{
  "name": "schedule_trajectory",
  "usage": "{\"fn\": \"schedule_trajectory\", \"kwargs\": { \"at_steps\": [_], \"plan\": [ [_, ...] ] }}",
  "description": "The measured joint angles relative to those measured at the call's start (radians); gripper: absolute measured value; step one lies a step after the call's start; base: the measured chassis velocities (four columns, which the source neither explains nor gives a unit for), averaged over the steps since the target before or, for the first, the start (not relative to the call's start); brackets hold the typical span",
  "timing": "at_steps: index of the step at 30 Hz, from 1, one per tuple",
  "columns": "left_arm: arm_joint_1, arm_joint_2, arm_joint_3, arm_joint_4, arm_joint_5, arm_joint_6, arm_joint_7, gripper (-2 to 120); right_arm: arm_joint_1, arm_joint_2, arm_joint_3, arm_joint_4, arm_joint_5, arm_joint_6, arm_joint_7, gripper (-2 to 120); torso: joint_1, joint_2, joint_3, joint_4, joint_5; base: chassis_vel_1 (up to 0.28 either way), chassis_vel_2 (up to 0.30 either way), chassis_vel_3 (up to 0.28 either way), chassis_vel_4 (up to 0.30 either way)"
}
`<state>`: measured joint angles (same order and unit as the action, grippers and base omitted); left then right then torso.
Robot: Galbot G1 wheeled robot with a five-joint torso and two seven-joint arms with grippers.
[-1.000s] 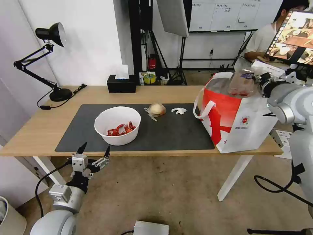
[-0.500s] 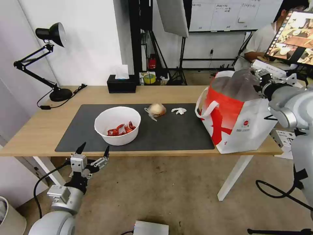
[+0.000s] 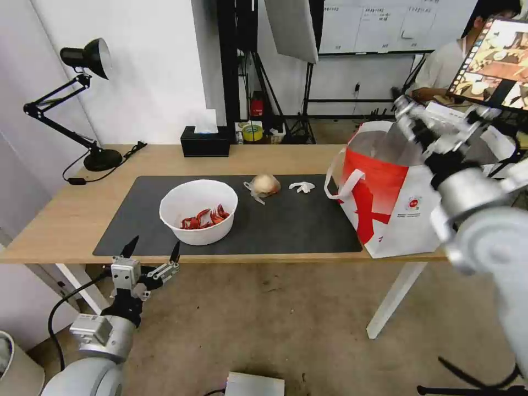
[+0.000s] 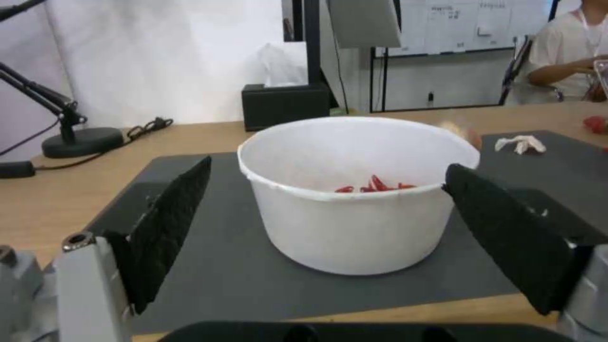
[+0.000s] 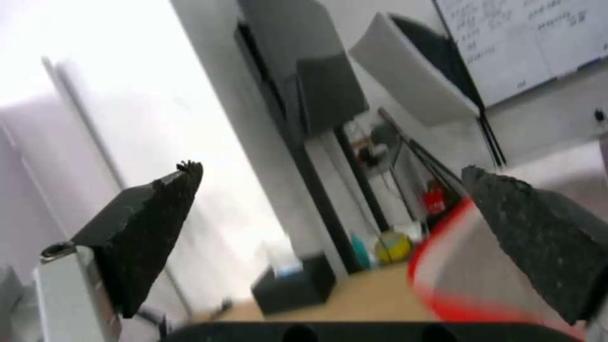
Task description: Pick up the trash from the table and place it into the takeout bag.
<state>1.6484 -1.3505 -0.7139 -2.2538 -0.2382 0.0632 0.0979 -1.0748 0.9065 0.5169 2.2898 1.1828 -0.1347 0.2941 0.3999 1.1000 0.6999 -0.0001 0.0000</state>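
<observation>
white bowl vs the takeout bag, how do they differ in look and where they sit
The white bowl is round, low and plain; the takeout bag is tall, boxy, white with red swooshes and strap handles. The bowl sits on the dark mat; the bag stands off it at the table's right end. Red shells show inside the bowl. Both are open-topped.

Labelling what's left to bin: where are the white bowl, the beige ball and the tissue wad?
white bowl [image 3: 199, 219]: head view, front outer wall.
beige ball [image 3: 265, 183]: head view, rounded top.
tissue wad [image 3: 302, 187]: head view, crumpled middle.
</observation>
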Motion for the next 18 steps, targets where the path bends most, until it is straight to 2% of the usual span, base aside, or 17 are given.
{"fn": "schedule_trajectory", "kwargs": {
  "at_steps": [5, 9, 12, 13, 18],
  "plan": [
    [0.002, -0.008, 0.002, 0.000, 0.001, -0.007, 0.000, 100, -0.110, 0.037, -0.010, 0.024, -0.112, 0.017, -0.038, 100, 0.000, 0.000, 0.000, 0.0000, 0.0000, 0.000, 0.000, 0.000, 0.000],
    [0.006, -0.013, 0.005, 0.000, 0.002, -0.012, 0.000, 100, -0.190, 0.096, -0.005, 0.026, -0.186, 0.029, -0.064, 100, 0.000, 0.000, 0.000, 0.0001, 0.0000, 0.000, 0.000, 0.000, 0.000],
    [0.012, -0.017, 0.003, 0.000, 0.006, -0.015, 0.000, 100, -0.275, 0.183, -0.001, 0.015, -0.311, 0.063, -0.088, 100, 0.000, 0.000, 0.000, 0.0000, -0.0001, 0.000, 0.000, 0.000, 0.000],
    [0.012, -0.017, 0.003, 0.000, 0.006, -0.015, 0.000, 100, -0.275, 0.183, -0.001, 0.015, -0.311, 0.063, -0.088, 100, 0.000, 0.000, 0.000, 0.0000, -0.0001, 0.000, 0.000, 0.000, 0.000],
    [0.012, -0.027, -0.009, 0.006, 0.048, -0.018, -0.001, 100, -0.340, 0.258, -0.011, -0.019, -0.480, 0.118, -0.110, 100, 0.000, 0.000, 0.000, 0.0000, 0.0000, 0.000, 0.000, 0.000, 0.000]
  ]
}}
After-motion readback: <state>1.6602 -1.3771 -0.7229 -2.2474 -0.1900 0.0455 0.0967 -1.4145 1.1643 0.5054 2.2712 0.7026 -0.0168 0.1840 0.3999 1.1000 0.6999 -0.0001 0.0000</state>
